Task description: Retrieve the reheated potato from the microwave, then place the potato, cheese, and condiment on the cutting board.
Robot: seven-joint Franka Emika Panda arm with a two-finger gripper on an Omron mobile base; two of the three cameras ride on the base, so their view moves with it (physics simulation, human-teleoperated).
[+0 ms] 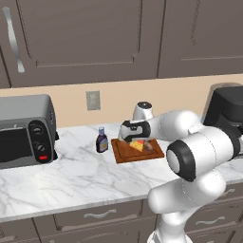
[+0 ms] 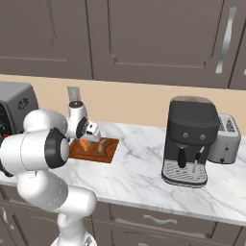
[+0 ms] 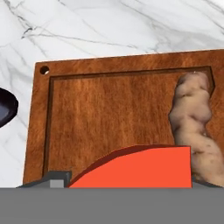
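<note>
The end effector holds the orange-yellow triangular cheese wedge over the reddish-brown wooden cutting board, beside the knobbly tan potato. Next: release, then fetch the dark sauce bottle standing just beside the board on the worktop.

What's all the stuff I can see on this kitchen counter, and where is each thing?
cutting board: one, reddish-brown, middle of the counter
potato: one, tan, on the board
cheese: one, orange-yellow wedge, on the board beside the potato
condiment: one, dark brown bottle, pale cap, on the counter left of the board
toaster oven: one, silver, far left
coffee machine: one, black, right
toaster: one, silver, beside the coffee machine
tool: one, dark-fingered, over the board at the cheese
</note>
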